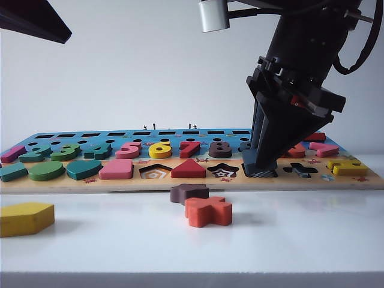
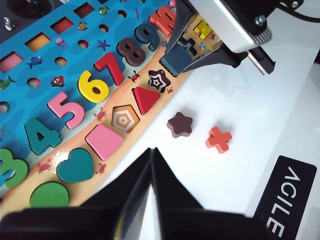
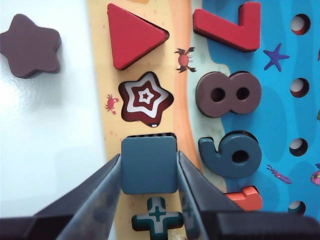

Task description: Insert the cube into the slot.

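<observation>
Cube clamped between right gripper jaws, above slot

The right gripper holds the cube over the slot, right of the star cut-out. The left gripper hangs far left. Three loose pieces lie on the table before the board.

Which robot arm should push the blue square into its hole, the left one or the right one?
The right one. The right gripper already clamps the flat navy-blue square wooden cube right over the checkerboard-bottomed square slot. The left gripper hangs shut and empty, away from it, high above the table.
</observation>
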